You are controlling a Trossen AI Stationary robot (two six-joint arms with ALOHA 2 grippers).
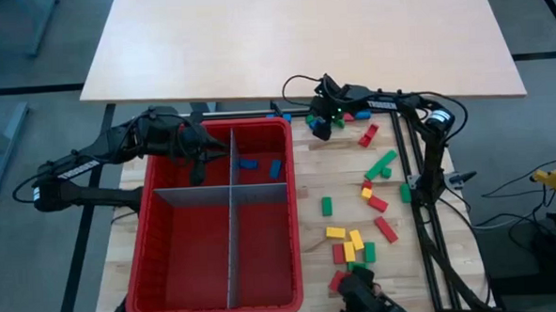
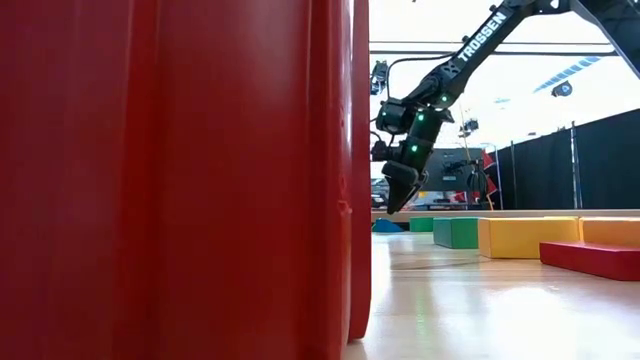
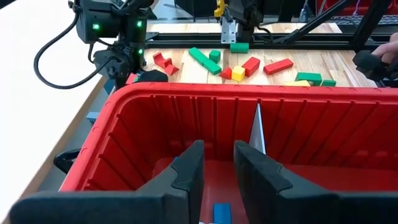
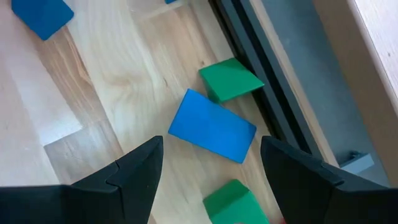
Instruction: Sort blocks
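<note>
red bin close | wooden table | right claw spread above blue block

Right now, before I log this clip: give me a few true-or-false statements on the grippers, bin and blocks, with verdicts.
1. The right gripper is open above a blue block. True.
2. The red bin holds no blocks. False: two blue blocks lie in one far compartment.
3. The left gripper hangs over the bin, holding nothing. True.
4. All loose blocks on the table are yellow. False: red blocks and green ones lie there too.
</note>
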